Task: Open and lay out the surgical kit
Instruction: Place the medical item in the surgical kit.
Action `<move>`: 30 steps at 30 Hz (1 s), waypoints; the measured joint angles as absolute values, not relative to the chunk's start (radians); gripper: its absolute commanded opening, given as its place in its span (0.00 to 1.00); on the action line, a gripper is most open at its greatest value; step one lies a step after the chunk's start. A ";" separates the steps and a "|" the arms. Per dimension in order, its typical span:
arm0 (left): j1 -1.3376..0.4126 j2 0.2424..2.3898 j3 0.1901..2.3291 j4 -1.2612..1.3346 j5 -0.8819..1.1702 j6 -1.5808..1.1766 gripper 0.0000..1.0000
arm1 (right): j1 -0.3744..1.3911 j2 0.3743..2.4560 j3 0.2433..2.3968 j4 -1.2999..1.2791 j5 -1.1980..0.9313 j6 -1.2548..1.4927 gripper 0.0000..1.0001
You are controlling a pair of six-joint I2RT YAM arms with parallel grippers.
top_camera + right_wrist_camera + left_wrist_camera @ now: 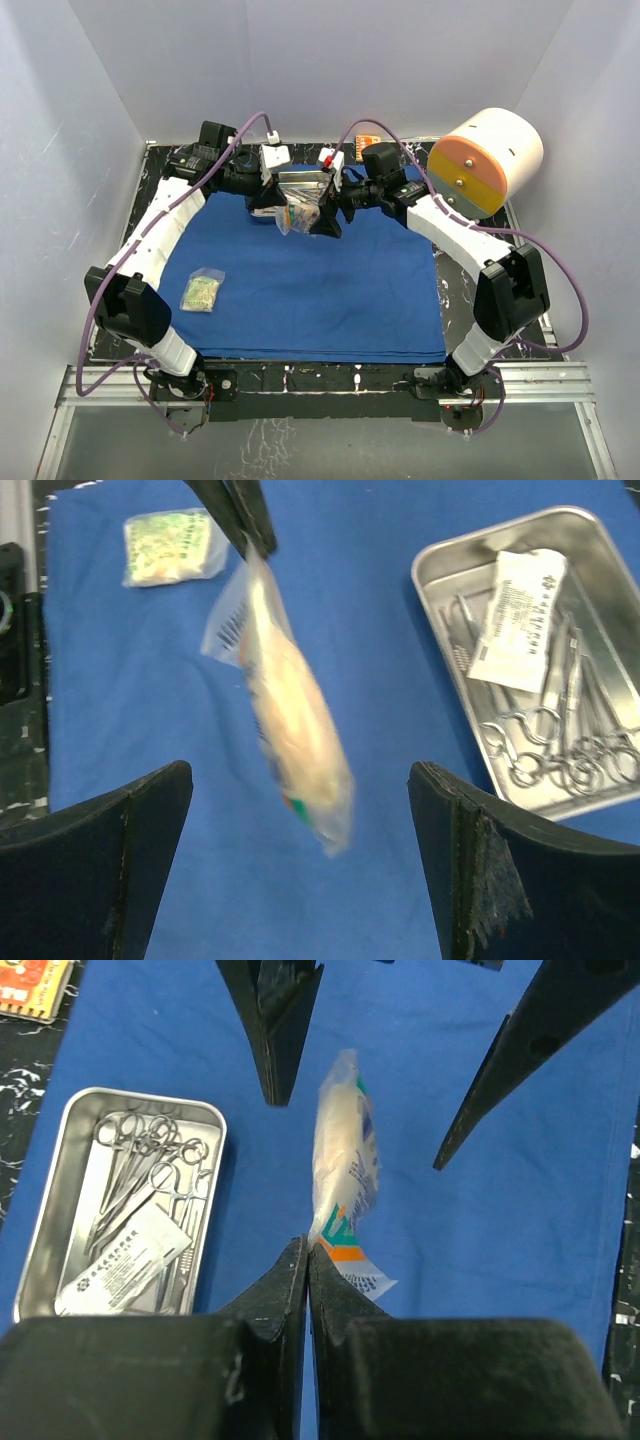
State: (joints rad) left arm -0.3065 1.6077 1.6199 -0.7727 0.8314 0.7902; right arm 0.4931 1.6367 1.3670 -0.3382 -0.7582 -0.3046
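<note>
- White walls close in a black table (330, 372) spread with the blue cloth (320, 300).
- Left gripper (308, 1246) is clenched on one corner of a clear packet (345, 1150), which sticks out beyond its tips.
- Right gripper (298, 772) stands spread wide, with the packet's free end between its jaws and touching neither.
- Steel tray (120, 1200), holding the clamps (150, 1160), sits on the cloth beside both pairs of jaws, outside their gaps.
- Second packet (202, 291) lies on the cloth, well apart from both.
</note>
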 measured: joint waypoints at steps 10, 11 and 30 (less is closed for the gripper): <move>-0.344 1.607 1.606 -0.786 0.829 0.793 0.00 | 0.516 1.676 1.375 -0.339 -0.862 -0.271 0.40; -0.346 1.607 1.606 -0.786 0.828 0.793 0.00 | 0.516 1.681 1.375 -0.340 -0.864 -0.269 0.37; -0.347 1.574 1.504 -0.566 0.797 0.521 0.56 | 0.514 1.649 1.272 -0.224 -0.836 -0.115 0.14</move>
